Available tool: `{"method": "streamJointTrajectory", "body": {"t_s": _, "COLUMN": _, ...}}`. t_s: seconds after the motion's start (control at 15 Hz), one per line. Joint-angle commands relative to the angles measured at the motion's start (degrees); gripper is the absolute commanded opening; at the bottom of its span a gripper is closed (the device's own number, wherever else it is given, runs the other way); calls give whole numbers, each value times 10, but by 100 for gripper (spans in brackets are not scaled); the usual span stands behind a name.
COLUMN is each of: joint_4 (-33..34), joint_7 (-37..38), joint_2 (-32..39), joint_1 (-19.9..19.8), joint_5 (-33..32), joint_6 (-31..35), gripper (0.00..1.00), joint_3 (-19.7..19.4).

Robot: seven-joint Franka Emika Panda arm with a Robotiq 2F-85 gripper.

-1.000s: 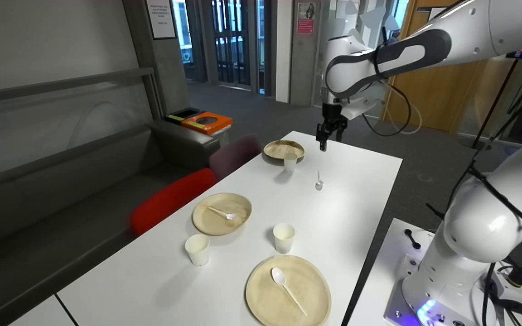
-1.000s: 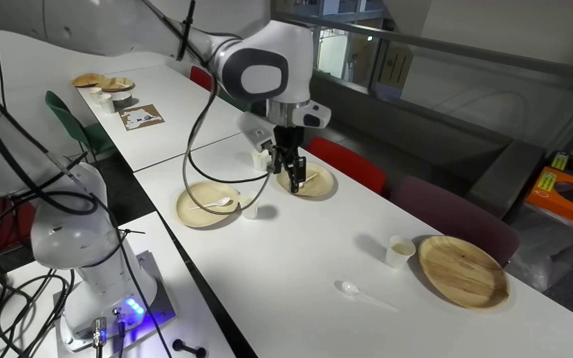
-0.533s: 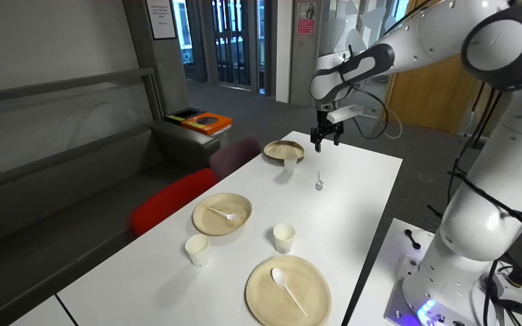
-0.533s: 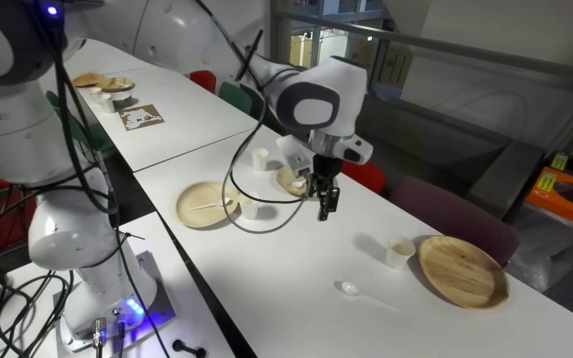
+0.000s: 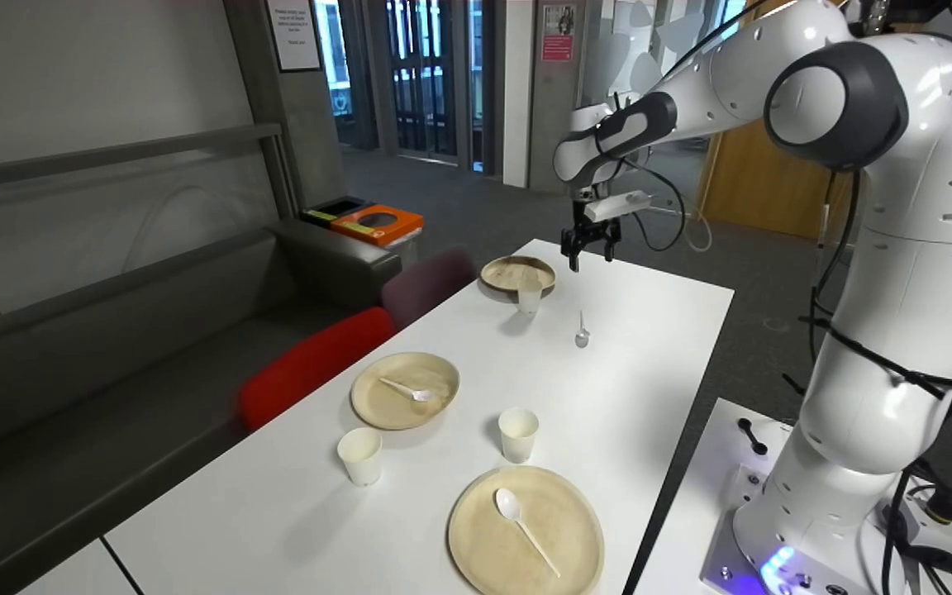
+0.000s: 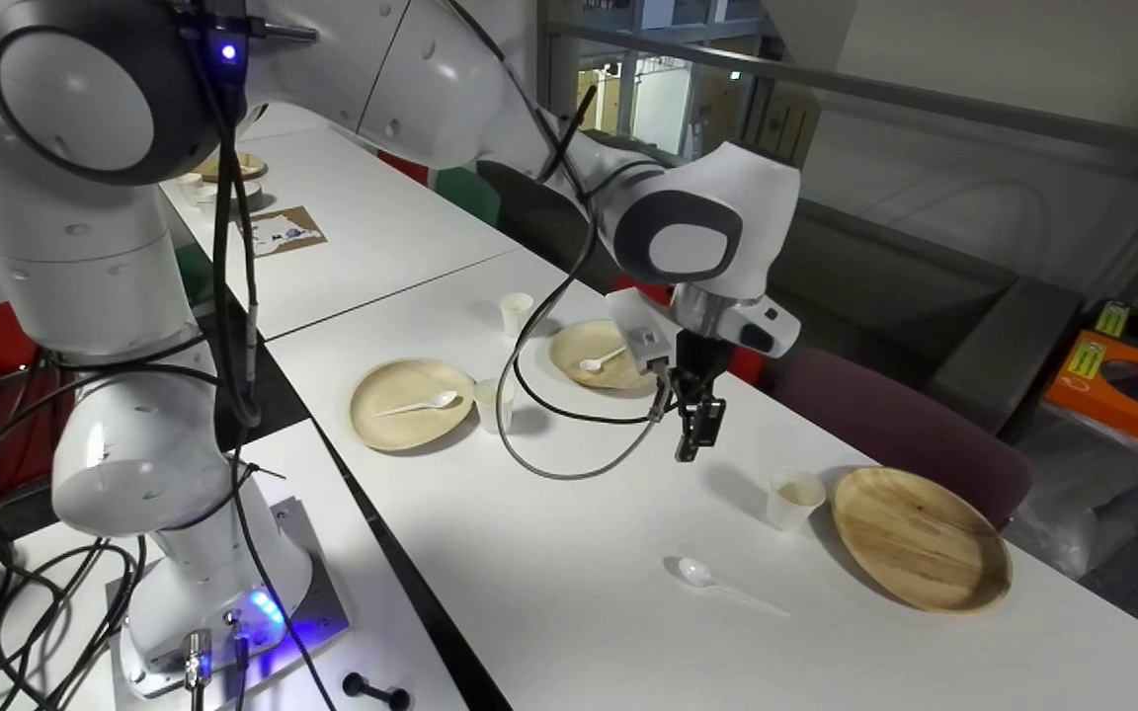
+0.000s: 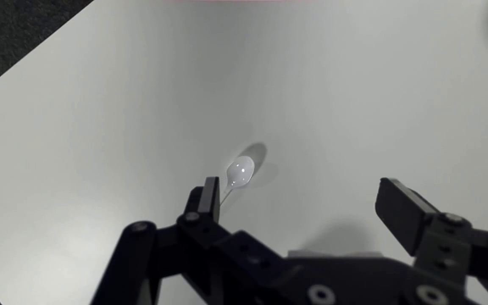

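Observation:
My gripper (image 7: 300, 182) stands open above the white table, its two black fingers wide apart with nothing between them. A loose white spoon (image 7: 240, 171) lies on the tabletop below, beside the left finger in the wrist view; that finger hides most of its handle. In both exterior views the gripper (image 6: 700, 434) (image 5: 592, 259) hovers clear of the table, with the spoon (image 6: 695, 573) (image 5: 582, 338) beneath and apart from it. A pale cup (image 6: 794, 499) stands upright near the spoon, next to an empty wooden plate (image 6: 920, 538) (image 5: 516, 269).
Two more plates (image 5: 484, 545) (image 5: 397, 413), each with a white spoon on it, sit farther along the table. Beside them stand two cups (image 5: 360, 454) (image 5: 518, 434). A red chair (image 5: 319, 364) and a dark purple chair (image 5: 430, 285) line one side. Cable loops (image 6: 569, 474) hang from the arm.
My gripper has swept across the table, away from the plates with spoons and toward the loose spoon and cup, staying open. The objects on the table have not moved.

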Motion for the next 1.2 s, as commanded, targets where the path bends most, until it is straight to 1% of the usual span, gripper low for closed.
{"method": "streamJointTrajectory", "body": {"t_s": 0.0, "joint_4": 2, "joint_7": 0, "joint_2": 0, "joint_1": -4, "joint_5": -1, "joint_6": -1, "gripper": 100, "joint_3": 4}}
{"method": "streamJointTrajectory", "body": {"t_s": 0.2, "joint_4": 2, "joint_7": 0, "joint_2": 0, "joint_1": -4, "joint_5": -1, "joint_6": -1, "gripper": 100, "joint_3": 4}}
{"method": "streamJointTrajectory", "body": {"t_s": 0.27, "joint_4": 1, "joint_7": 7, "joint_2": 1, "joint_1": -5, "joint_5": 6, "joint_6": 9, "gripper": 100, "joint_3": 4}}
{"method": "streamJointTrajectory", "body": {"t_s": 0.47, "joint_4": 35, "joint_7": 34, "joint_2": 40, "joint_1": -9, "joint_5": 33, "joint_6": -7, "gripper": 100, "joint_3": 3}}
{"method": "streamJointTrajectory", "body": {"t_s": 0.53, "joint_4": 53, "joint_7": 58, "joint_2": 66, "joint_1": -12, "joint_5": 49, "joint_6": -8, "gripper": 100, "joint_3": 1}}
{"method": "streamJointTrajectory", "body": {"t_s": 0.73, "joint_4": 113, "joint_7": 95, "joint_2": 144, "joint_1": -25, "joint_5": 85, "joint_6": -34, "gripper": 100, "joint_3": -2}}
{"method": "streamJointTrajectory", "body": {"t_s": 1.0, "joint_4": 203, "joint_7": 113, "joint_2": 241, "joint_1": -55, "joint_5": 126, "joint_6": -83, "gripper": 100, "joint_3": 0}}
{"method": "streamJointTrajectory", "body": {"t_s": 1.13, "joint_4": 242, "joint_7": 126, "joint_2": 279, "joint_1": -68, "joint_5": 140, "joint_6": -85, "gripper": 100, "joint_3": 0}}
